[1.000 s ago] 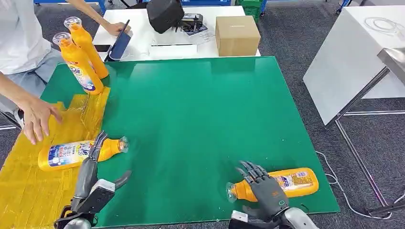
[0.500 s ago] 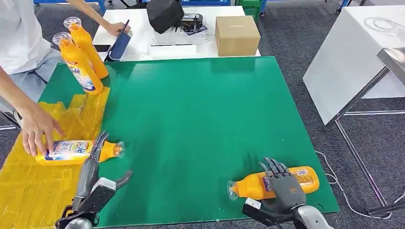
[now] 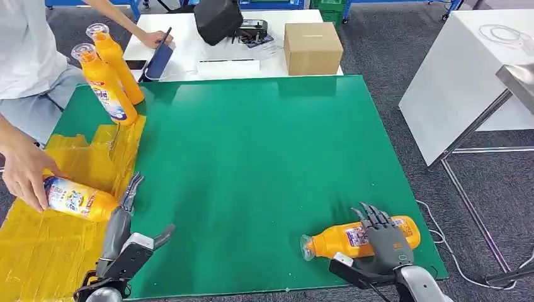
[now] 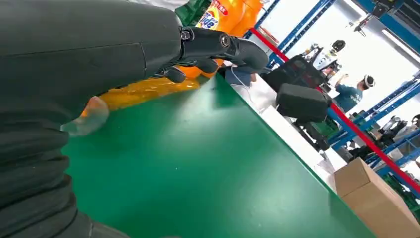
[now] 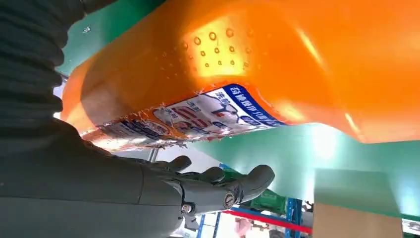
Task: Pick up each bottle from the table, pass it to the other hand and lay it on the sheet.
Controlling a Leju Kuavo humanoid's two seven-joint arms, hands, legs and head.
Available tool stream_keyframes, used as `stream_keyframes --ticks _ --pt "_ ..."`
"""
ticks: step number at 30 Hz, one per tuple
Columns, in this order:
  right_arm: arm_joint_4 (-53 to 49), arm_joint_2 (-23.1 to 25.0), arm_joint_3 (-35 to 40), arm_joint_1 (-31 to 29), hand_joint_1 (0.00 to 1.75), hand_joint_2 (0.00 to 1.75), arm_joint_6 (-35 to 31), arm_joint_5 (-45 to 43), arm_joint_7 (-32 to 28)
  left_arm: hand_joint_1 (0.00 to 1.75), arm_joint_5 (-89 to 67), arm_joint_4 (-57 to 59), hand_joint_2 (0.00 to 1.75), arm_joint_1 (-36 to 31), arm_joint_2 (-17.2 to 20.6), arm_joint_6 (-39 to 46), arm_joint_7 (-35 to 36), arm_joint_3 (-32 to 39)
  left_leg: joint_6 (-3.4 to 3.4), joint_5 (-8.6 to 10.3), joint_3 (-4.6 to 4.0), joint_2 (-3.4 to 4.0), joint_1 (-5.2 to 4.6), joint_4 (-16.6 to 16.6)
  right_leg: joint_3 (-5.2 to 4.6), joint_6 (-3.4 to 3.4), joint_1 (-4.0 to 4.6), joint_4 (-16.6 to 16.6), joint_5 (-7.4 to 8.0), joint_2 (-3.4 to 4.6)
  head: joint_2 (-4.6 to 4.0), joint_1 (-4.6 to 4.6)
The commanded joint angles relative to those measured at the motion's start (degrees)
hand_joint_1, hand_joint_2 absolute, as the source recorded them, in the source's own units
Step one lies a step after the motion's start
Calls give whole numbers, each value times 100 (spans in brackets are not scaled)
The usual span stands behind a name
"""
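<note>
An orange plastic bottle with a printed label and clear cap (image 3: 359,239) lies on its side near the front right corner of the green table top (image 3: 264,163), cap toward the middle. The right hand (image 3: 385,242) rests over its labelled body, fingers spread across it; they have not closed around it. The bottle looks rigid and smooth, probably filled and fairly heavy, so the flat mid-body under the label seems the safest grasp, since the tapering neck would slip.

The left hand (image 3: 126,233) hovers at the front left edge, fingers apart, holding nothing. On the crinkled yellow sheet (image 3: 38,251), a person's hand (image 3: 22,173) holds another orange bottle (image 3: 79,200). Two upright orange bottles (image 3: 107,72) stand at the far left corner.
</note>
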Motion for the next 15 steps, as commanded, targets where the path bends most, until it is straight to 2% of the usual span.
stream_keyframes --ticks 1,15 --pt "554 3 -184 26 0 175 212 149 176 0 -1 211 175 -144 5 -78 65 -89 -1 1 10 -5 3 -4 11 -5 5 -9 1 -9 0 0" --pt "563 -183 -339 124 0 175 558 175 433 0 62 257 175 -189 -17 -213 93 -110 11 -7 28 -8 4 -6 -13 -6 7 -16 -1 -17 0 0"
